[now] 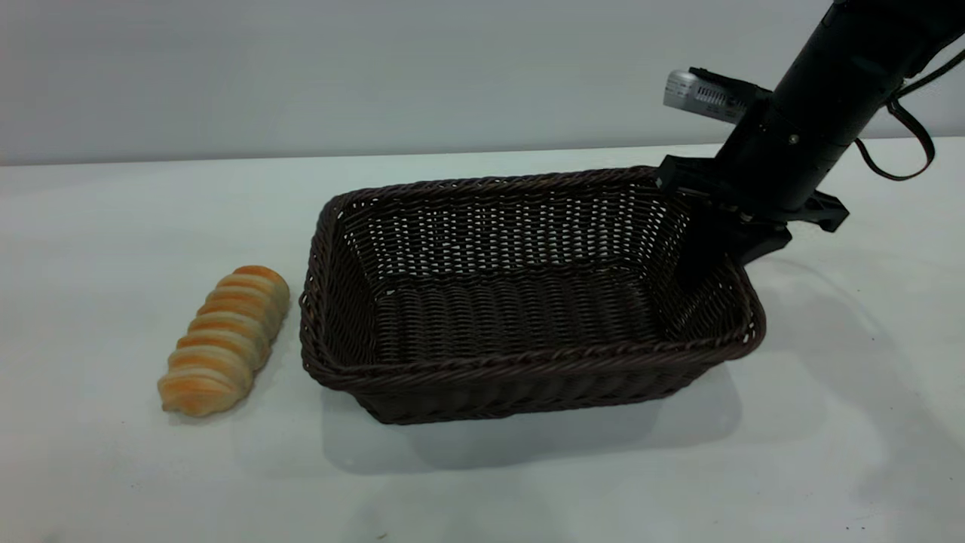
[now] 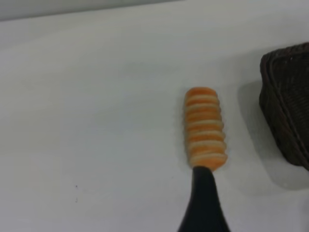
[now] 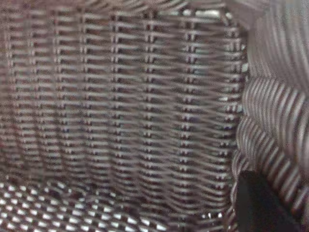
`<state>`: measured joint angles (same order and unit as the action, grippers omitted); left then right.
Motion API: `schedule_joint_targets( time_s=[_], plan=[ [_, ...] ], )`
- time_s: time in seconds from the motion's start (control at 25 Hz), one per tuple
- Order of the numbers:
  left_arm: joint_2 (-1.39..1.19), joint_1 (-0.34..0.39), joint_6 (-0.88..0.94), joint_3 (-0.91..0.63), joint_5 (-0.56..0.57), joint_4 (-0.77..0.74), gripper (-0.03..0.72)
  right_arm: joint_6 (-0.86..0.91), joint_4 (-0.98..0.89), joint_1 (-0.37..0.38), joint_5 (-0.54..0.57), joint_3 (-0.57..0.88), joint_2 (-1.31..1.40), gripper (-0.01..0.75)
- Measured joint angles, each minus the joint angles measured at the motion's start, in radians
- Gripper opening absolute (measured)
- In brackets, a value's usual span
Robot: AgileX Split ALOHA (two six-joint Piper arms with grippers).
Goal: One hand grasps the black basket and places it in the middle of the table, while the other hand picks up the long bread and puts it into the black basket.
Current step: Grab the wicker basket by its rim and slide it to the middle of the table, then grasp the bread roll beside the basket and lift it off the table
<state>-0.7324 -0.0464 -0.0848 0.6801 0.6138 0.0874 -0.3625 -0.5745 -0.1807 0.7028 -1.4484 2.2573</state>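
The black basket (image 1: pixel 528 360) stands on the table (image 1: pixel 113 219) at its middle. My right gripper (image 1: pixel 720 241) is shut on the basket's right wall, one finger inside and one outside. The right wrist view shows the woven wall (image 3: pixel 145 121) close up, with one dark finger (image 3: pixel 263 205) against the braided rim. The long bread (image 1: pixel 224 339) lies on the table just left of the basket, apart from it. In the left wrist view the bread (image 2: pixel 205 128) lies just ahead of one dark finger (image 2: pixel 203 203) of my left gripper (image 2: pixel 241 227), which is open and empty. The basket's corner (image 2: pixel 287 106) shows beside the bread.
A grey wall rises behind the table's far edge. Bare tabletop surrounds the bread and lies in front of the basket. The right arm (image 1: pixel 822 113) slants in from the upper right. The left arm is outside the exterior view.
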Motion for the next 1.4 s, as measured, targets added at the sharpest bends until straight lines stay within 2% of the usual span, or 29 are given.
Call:
schedule_joint_targets(
  time_s=[0.12,0.28,0.44,0.52,0.68,0.92,1.24,1.32,1.4],
  plan=[
    [-0.047,0.000,-0.001,-0.032,-0.014,0.026,0.582,-0.003,-0.002,0.000,-0.038,0.000,0.000,0.125],
    [-0.185,0.000,-0.002,-0.050,-0.066,0.030,0.582,-0.025,0.005,0.004,-0.016,-0.020,0.000,0.282],
    [-0.400,0.000,-0.001,-0.051,-0.203,0.034,0.582,-0.034,0.040,0.039,0.131,-0.076,-0.020,0.458],
    [-0.522,0.000,-0.001,-0.047,-0.271,0.058,0.582,-0.044,0.050,0.073,0.221,-0.091,-0.065,0.501],
    [-0.778,-0.019,-0.001,0.032,-0.333,0.081,0.582,-0.093,0.064,0.116,0.364,-0.094,-0.214,0.510],
    [-1.102,-0.063,-0.001,0.219,-0.363,0.082,0.582,-0.117,0.040,0.109,0.486,-0.094,-0.429,0.500],
    [-1.411,-0.119,-0.002,0.428,-0.374,0.084,0.578,-0.123,0.011,-0.007,0.516,-0.057,-0.658,0.498],
    [-1.456,-0.121,-0.002,0.455,-0.374,0.078,0.553,-0.123,0.008,-0.031,0.521,-0.010,-0.724,0.498],
    [-1.468,-0.115,0.002,0.464,-0.374,0.060,0.474,-0.118,0.008,-0.039,0.522,0.063,-0.802,0.495]
  ],
)
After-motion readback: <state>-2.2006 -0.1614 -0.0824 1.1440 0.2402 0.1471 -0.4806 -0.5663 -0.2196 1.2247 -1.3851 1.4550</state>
